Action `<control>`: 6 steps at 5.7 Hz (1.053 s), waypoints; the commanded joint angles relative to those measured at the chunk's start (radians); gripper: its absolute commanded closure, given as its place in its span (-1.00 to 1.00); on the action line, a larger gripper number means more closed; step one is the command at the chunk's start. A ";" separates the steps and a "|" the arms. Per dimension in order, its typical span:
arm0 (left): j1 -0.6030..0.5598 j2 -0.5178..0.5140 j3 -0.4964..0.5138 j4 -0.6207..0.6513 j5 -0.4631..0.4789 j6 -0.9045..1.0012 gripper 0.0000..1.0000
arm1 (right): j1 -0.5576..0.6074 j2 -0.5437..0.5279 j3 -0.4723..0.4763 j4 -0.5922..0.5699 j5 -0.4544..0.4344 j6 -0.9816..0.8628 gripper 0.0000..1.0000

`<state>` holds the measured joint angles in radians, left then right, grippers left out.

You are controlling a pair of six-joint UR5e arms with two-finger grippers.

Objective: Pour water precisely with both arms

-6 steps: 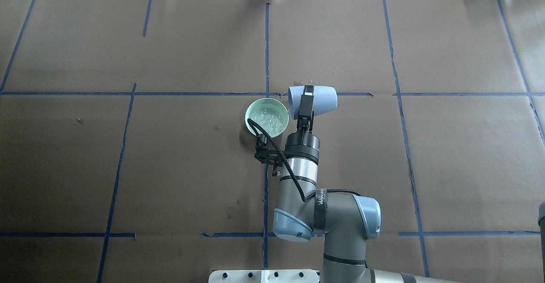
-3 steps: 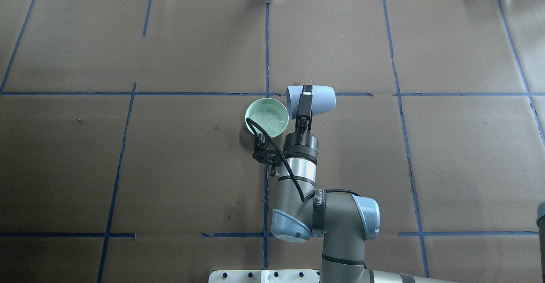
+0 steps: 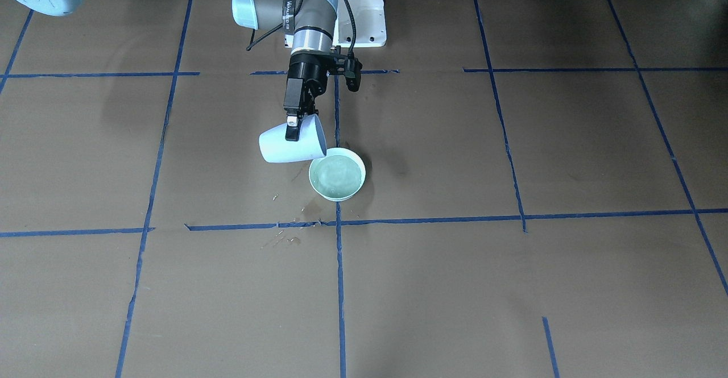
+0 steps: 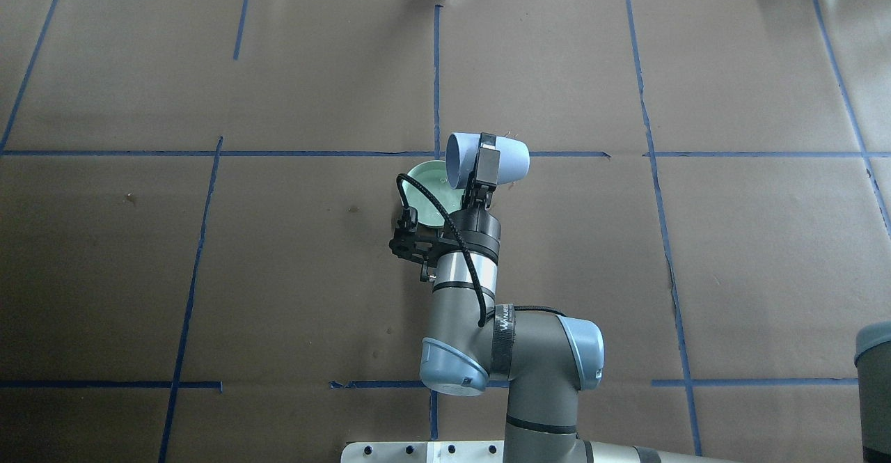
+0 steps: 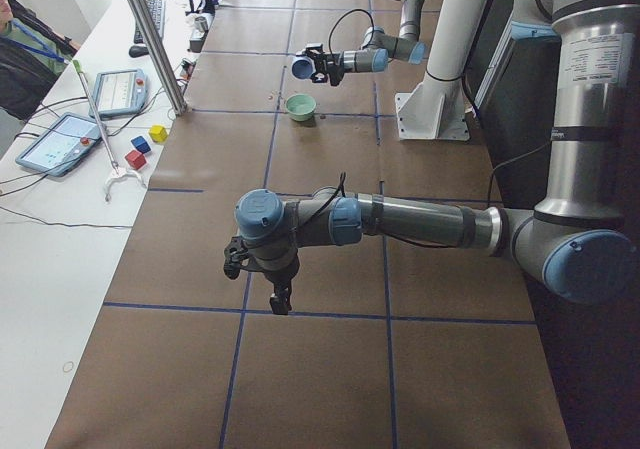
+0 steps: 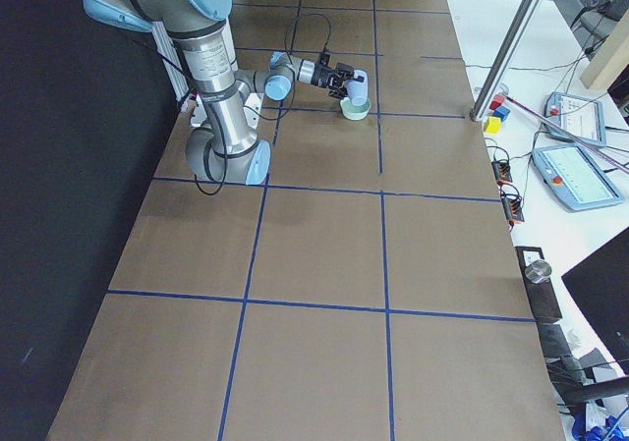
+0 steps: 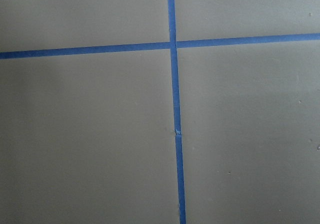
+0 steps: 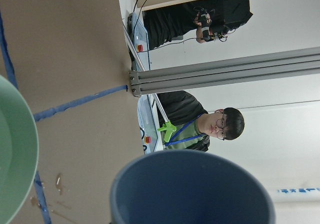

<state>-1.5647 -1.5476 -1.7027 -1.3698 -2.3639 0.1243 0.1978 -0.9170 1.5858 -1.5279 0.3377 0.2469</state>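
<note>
The left arm (image 5: 400, 219) hangs over the bench (image 4: 209, 275), its jaws' state I cannot tell; the water (image 3: 336, 177) lies in the green bowl (image 4: 423, 202); the tipped blue cup (image 4: 501, 159) is clamped in the jaws of the right arm (image 4: 463, 289); best hold its mouth above the bowl, righting slowly.

The cup (image 3: 280, 148) is pale blue, the bowl (image 3: 341, 197) mint green; the brown bench (image 3: 512, 310) carries a grid of blue tape lines (image 3: 339, 287).
</note>
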 commanded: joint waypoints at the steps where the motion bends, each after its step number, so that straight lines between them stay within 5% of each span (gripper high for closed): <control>1: 0.000 0.000 0.000 0.000 0.000 0.002 -1.00 | 0.005 0.006 0.002 0.053 0.049 0.218 1.00; 4: 0.000 -0.003 -0.006 0.000 0.000 0.000 -1.00 | 0.043 -0.035 0.035 0.225 0.183 0.479 1.00; 6: 0.000 -0.002 -0.018 0.000 0.000 0.000 -1.00 | 0.083 -0.171 0.233 0.229 0.296 0.636 1.00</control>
<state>-1.5647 -1.5496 -1.7147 -1.3698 -2.3639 0.1251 0.2638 -1.0267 1.7365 -1.3019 0.5953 0.8178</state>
